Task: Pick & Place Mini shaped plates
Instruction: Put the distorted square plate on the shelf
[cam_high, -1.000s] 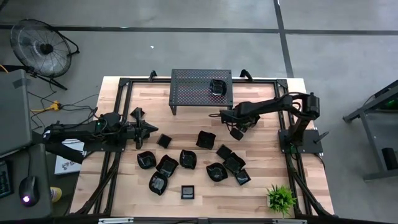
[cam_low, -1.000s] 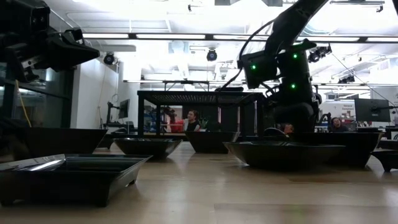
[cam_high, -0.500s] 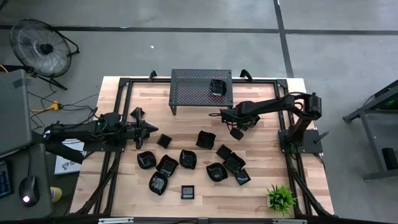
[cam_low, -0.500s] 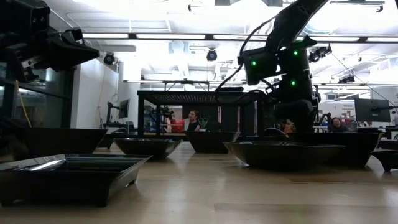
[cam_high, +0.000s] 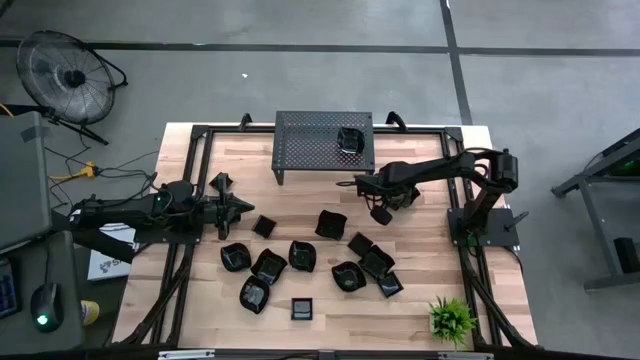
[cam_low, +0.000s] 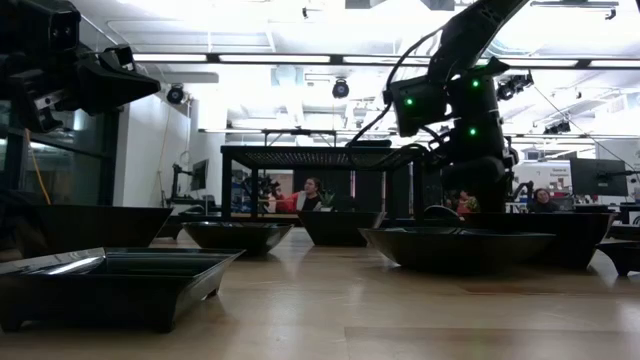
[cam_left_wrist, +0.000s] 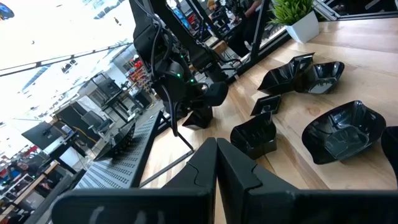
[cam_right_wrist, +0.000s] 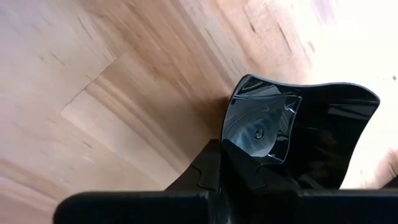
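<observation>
Right gripper: (cam_high: 381, 212) I have it just in front of the perforated stand's right end, over bare desk, its fingers pinched on the rim of one small black plate (cam_right_wrist: 292, 134); in the right wrist view the glossy dish fills the space just past the fingers (cam_right_wrist: 208, 168), with wood grain beneath it.
Left gripper: (cam_high: 243, 207) I see it waiting at the left side of the desk, pointing right, fingers pressed together with nothing between them; the left wrist view shows the two fingers (cam_left_wrist: 205, 168) meeting edge to edge.
Mini shaped plates: (cam_high: 303, 256) I count about eleven spread across the middle and near part of the desk, most in a loose cluster, with one small square plate (cam_high: 301, 308) nearest the front edge.
Plate on stand: (cam_high: 349, 139) one dish sits on the right part of the stand's top.
Perforated stand: (cam_high: 310, 140) at the far middle of the desk.
Desk: (cam_high: 420, 260) light wood boards inside a dark frame.
Potted plant: (cam_high: 452, 319) at the near right corner.
</observation>
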